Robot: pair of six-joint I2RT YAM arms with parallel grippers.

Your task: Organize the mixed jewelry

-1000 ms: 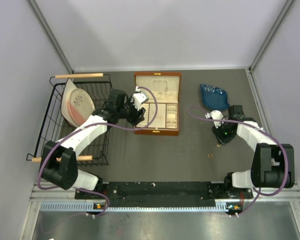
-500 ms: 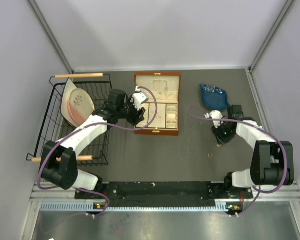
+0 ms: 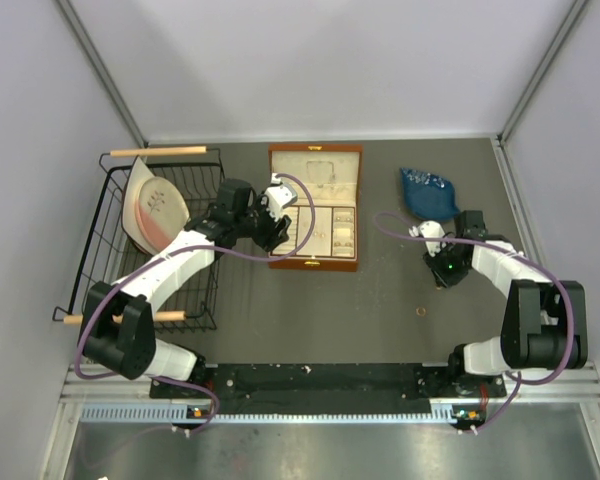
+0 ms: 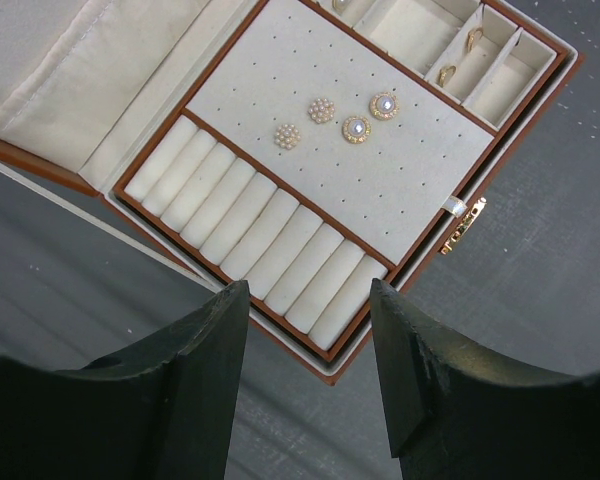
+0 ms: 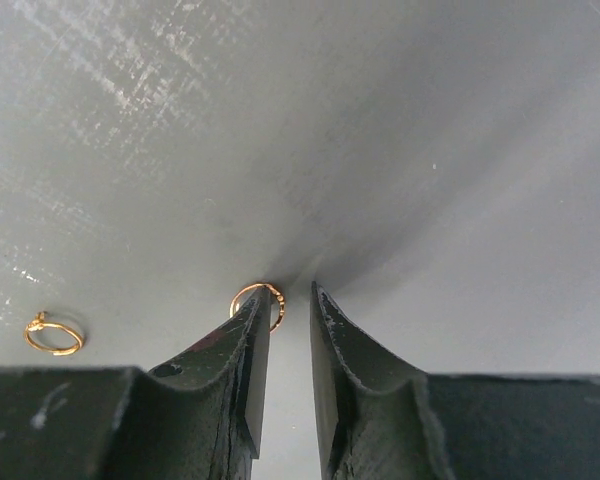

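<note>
Right tool (image 5: 290, 293), jaws narrowly apart, stands at 1 gold ring (image 5: 250, 288) lying flat on table (image 5: 400, 140).

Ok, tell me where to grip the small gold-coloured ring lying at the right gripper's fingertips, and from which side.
Pinch the thin band of the small gold-coloured ring itself, coming straight down from above. It appears to lie flat on the grey table, so there is no edge to catch from the side; probably one fingertip inside the hoop and one outside.
</note>
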